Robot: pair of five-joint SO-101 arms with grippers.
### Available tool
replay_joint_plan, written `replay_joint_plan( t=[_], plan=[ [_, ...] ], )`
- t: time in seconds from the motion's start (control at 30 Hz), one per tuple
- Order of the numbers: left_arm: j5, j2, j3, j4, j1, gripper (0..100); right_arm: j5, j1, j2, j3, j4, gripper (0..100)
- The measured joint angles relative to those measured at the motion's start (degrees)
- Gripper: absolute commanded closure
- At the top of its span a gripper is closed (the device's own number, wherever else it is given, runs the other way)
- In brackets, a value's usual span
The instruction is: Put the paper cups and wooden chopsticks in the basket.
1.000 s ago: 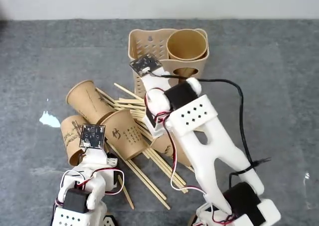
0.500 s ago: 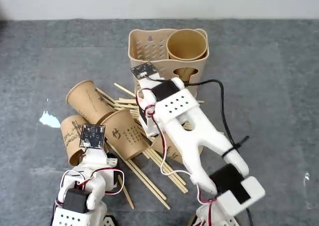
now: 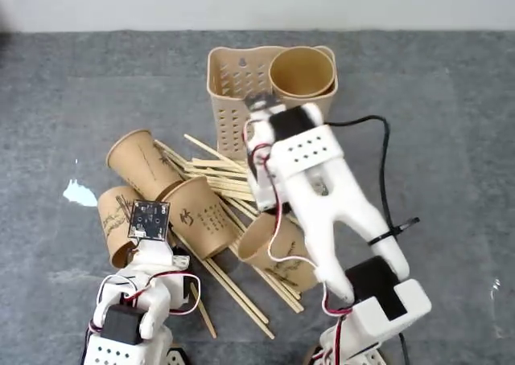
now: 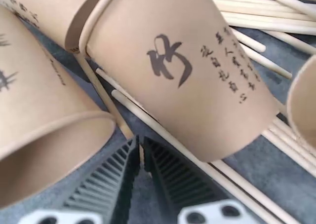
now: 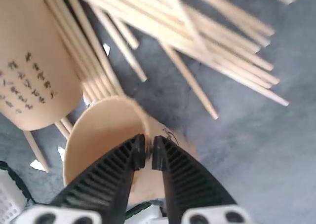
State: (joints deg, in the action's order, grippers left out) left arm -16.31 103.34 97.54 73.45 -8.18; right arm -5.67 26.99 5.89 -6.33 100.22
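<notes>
Fingers, right [image 5: 123, 169]: clamped on paper cup [image 5: 98, 130] rim | fingers, left [image 4: 113, 179]: closed, tips at chopstick [image 4: 101, 93] end

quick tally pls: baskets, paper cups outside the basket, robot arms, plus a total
beige perforated plastic basket: 1
brown paper cups outside it: 4
white robot arms: 2
total: 7

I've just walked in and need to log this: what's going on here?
The right gripper pinches the rim of a paper cup among the scattered chopsticks. The basket already holds a second cup. The left gripper sits shut beside three fallen cups on the table.
</notes>
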Motion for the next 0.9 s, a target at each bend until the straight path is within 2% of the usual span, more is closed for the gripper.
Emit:
replay_joint_plan(
  t=[0.17,0.43,0.7,0.9],
  plan=[
    [0.0,0.0,0.0,0.0,0.0,99,1.93,-1.41,-0.09,-0.97,0.09,99.2],
    [0.0,0.0,0.0,0.0,0.0,99,4.75,-1.85,-5.8,-0.97,0.09,98.5],
    [0.0,0.0,0.0,0.0,0.0,99,3.6,-0.09,-5.54,-0.97,0.09,80.3],
    [0.0,0.0,0.0,0.0,0.0,99,-1.32,1.49,1.76,-0.97,0.09,78.3]
  ],
)
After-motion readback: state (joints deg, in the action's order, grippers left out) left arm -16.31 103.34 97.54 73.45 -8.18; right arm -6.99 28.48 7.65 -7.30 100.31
